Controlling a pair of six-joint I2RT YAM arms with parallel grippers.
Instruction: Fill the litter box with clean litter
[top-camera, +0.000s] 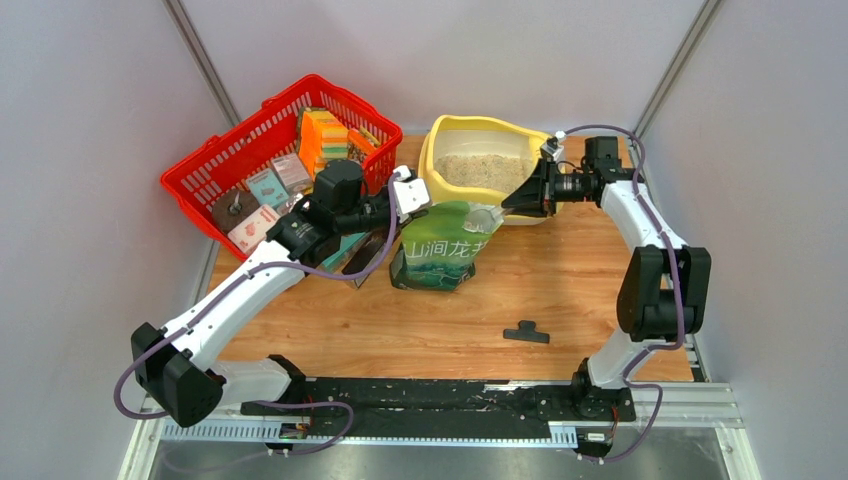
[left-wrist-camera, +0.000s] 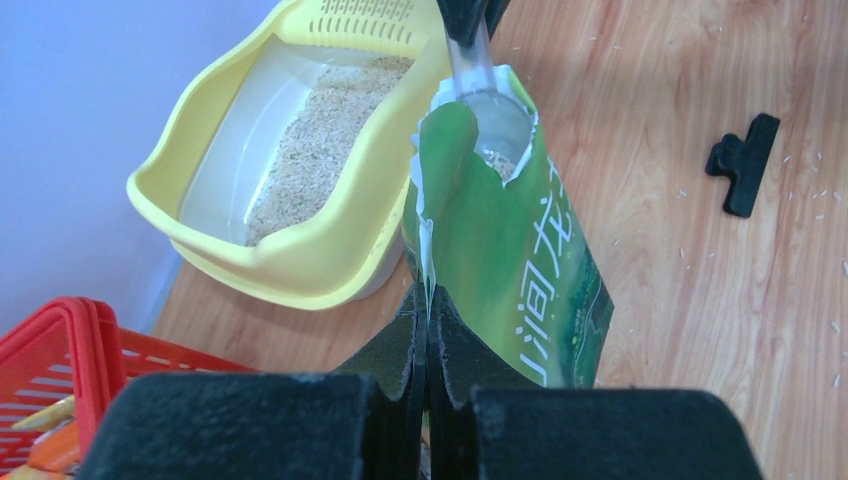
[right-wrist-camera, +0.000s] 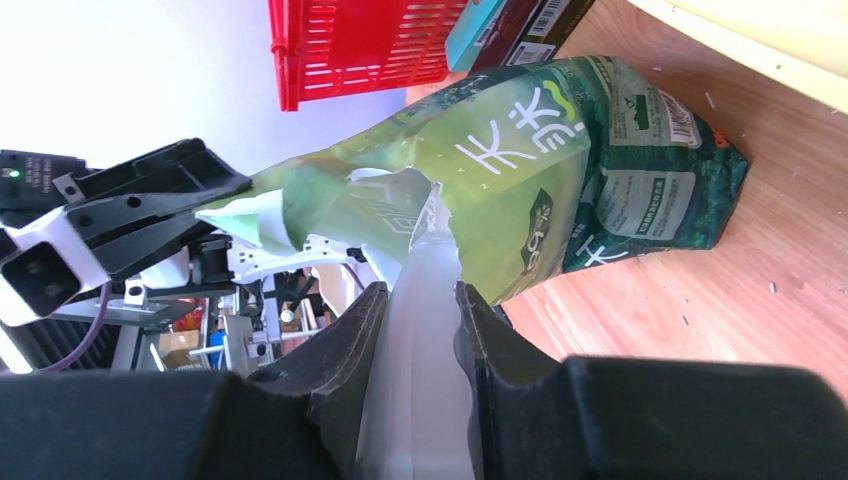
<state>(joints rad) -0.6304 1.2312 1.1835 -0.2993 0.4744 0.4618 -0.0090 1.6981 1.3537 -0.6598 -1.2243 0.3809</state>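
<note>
While our left gripper (left-wrist-camera: 425, 305) pinches the torn edge of the glossy green bag (left-wrist-camera: 520, 260), we should raise the clear plastic scoop (left-wrist-camera: 488, 110), clamped in our right gripper (right-wrist-camera: 415, 300), level and slowly. At 12 o'clock of the bag, the smooth yellow litter box (left-wrist-camera: 300, 270) holds a grainy layer of clean litter (left-wrist-camera: 320, 140).

The box (top-camera: 432, 170) sits at the far middle of the worktop (top-camera: 400, 330), with litter (top-camera: 480, 170) in its basin. The basket (top-camera: 235, 140) stands to its left, holding packets. The bag (top-camera: 445, 250) stands just near of the box. The left claw (left-wrist-camera: 425, 320) pinches the bag's top edge. The right claw (right-wrist-camera: 415, 300), coming from the right, clamps a scoop (left-wrist-camera: 470, 65) whose bowl is inside the bag's mouth. A clip (top-camera: 526, 332) lies nearer and right, well apart.
</note>
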